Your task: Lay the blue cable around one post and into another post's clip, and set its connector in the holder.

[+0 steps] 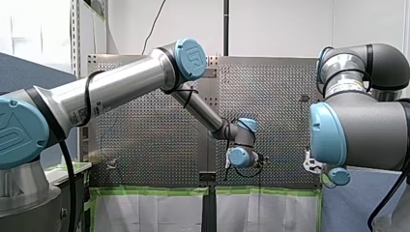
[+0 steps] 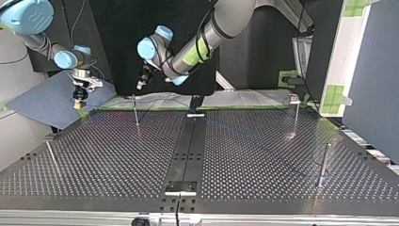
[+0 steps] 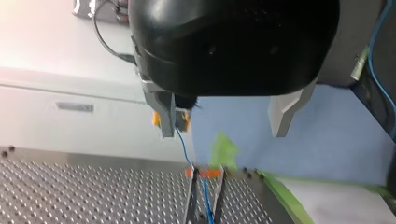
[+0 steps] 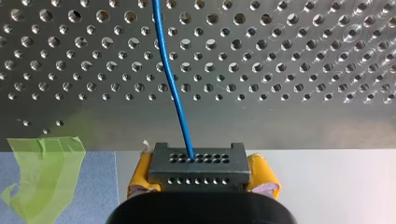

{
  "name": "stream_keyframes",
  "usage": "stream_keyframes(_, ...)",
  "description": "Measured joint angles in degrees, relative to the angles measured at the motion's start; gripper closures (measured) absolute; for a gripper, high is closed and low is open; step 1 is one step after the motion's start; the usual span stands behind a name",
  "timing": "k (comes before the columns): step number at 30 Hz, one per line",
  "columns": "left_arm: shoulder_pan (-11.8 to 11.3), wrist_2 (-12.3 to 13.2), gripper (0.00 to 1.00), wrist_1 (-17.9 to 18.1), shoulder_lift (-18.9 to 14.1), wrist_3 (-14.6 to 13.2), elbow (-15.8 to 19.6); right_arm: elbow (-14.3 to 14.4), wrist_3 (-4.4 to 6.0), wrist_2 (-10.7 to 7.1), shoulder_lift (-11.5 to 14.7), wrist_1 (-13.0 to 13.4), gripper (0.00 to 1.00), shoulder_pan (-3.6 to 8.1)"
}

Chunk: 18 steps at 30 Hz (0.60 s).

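My right gripper (image 4: 198,176) is shut on a black connector (image 4: 198,161) with rows of small holes, gripped between its yellow pads. The blue cable (image 4: 173,84) leaves the connector and runs ahead over the perforated table. In the top view this gripper (image 2: 78,101) hangs just off the table's far left corner. My left gripper (image 3: 223,133) stands wide open with nothing between its metal fingers, and in the top view (image 2: 140,84) it hovers above the far edge. Past its fingers, the cable (image 3: 183,149) drops from the yellow pads to the table edge.
Thin posts stand on the table: one far left (image 2: 136,115), one far right with a clip on top (image 2: 294,100), one near right (image 2: 323,165), one near left (image 2: 51,157). A black strip (image 2: 186,150) runs down the middle. Green tape (image 4: 44,170) marks the edge.
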State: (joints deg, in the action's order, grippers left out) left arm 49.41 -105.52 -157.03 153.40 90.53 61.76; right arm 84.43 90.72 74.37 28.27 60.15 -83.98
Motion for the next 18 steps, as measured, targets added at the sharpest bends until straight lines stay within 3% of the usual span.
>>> stream_keyframes(7, 0.08, 3.27, 0.00, 0.47, 0.03, 0.88, -0.02, 0.00, 0.00, -0.16, 0.00, -0.02, 0.74, 0.00)
stream_keyframes(18, 0.03, 3.41, 0.00, 0.58, 0.00, 1.33, -0.01, 0.00, 0.00, -0.25, -0.01, -0.04, 0.74, -0.04)
